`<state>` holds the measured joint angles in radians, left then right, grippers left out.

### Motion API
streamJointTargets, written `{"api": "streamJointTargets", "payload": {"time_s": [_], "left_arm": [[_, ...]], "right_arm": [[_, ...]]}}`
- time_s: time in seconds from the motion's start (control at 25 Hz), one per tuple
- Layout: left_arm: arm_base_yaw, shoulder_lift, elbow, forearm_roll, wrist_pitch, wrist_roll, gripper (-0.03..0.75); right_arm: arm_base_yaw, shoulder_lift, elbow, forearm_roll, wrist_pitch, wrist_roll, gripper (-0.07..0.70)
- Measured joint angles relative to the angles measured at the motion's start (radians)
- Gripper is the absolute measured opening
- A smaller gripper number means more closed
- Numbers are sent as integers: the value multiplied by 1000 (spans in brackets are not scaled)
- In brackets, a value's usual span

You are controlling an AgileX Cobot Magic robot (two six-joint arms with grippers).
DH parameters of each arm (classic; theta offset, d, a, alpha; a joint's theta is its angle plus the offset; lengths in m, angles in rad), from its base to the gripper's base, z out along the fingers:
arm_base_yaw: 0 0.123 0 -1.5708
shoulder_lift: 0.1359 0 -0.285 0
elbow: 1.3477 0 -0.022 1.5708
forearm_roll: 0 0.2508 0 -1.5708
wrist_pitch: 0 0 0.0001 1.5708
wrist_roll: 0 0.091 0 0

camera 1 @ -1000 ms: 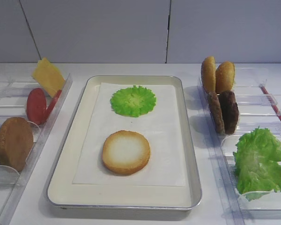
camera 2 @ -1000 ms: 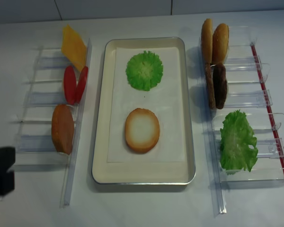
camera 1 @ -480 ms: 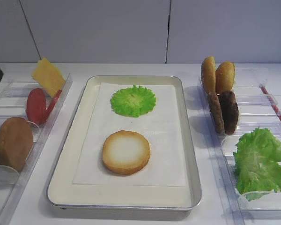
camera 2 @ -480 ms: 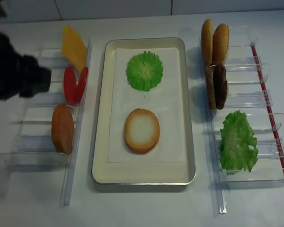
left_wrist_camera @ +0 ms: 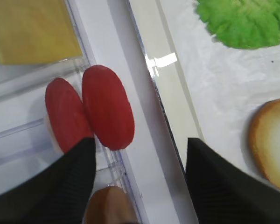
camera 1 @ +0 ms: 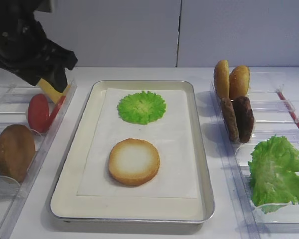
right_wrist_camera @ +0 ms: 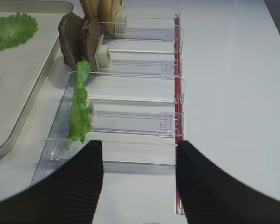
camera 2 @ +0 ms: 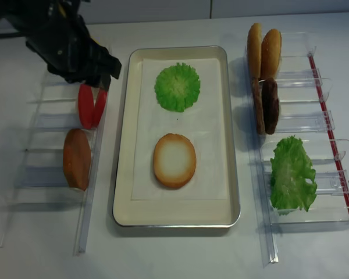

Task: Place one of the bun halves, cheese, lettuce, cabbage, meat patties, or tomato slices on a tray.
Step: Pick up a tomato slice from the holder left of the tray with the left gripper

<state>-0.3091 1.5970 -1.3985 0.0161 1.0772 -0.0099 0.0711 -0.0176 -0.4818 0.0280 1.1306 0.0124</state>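
Observation:
The silver tray (camera 1: pixel 205 191) holds a bun half (camera 1: pixel 134 162) with its pale face up and a round frilly green leaf (camera 1: pixel 141 107). My left gripper (left_wrist_camera: pixel 140 142) hangs open and empty over the left rack, just beside the two upright tomato slices (left_wrist_camera: pixel 107 112). Its arm (camera 2: pixel 70 46) covers most of the cheese (left_wrist_camera: pixel 32 30). Another bun half (camera 1: pixel 14 152) stands in the same rack, nearer the front. My right gripper (right_wrist_camera: pixel 139 149) is open with nothing in it, in front of the right rack's lettuce (right_wrist_camera: pixel 79 107). Behind the lettuce stand the meat patties (camera 1: pixel 239 118) and two more bun halves (camera 1: pixel 231 79).
Clear plastic racks (camera 2: pixel 46 174) (camera 2: pixel 314 122) flank the tray on both sides. A red strip (right_wrist_camera: pixel 178 93) runs along the right rack's outer edge. A white wall (camera 1: pixel 179 30) closes off the back of the table.
My left arm has swung in from the front left to above the cheese and tomato slices. Its jaws have opened wider. Nothing on the tray or in the racks has moved.

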Motion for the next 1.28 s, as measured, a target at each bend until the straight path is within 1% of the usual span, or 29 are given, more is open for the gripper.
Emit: {"api": "streamJointTargets", "payload": {"time_s": [0.12,0.32,0.6,0.68,0.76,0.88,1.0,1.04,1.28], "left_arm": [[-3,73,-22,4,0,-12,398],[-3,157,-24,32,-2,-30,398],[-3,216,-35,69,-25,-35,382],[-3,229,-39,79,-29,-35,351],[-3,238,-39,82,-32,-35,302],[-3,243,-39,95,-32,-37,186],[-3,243,-57,119,-3,-37,56],[-3,243,-68,134,11,-37,34],[-3,244,-173,142,133,-37,34]], "right_arm": [[0,0,0,0,0,0,382],[0,0,0,0,0,0,382],[0,0,0,0,0,0,382],[0,0,0,0,0,0,382],[0,0,0,0,0,0,382],[0,0,0,0,0,0,382],[0,0,0,0,0,0,382],[0,0,0,0,0,0,382],[0,0,0,0,0,0,382]]}}
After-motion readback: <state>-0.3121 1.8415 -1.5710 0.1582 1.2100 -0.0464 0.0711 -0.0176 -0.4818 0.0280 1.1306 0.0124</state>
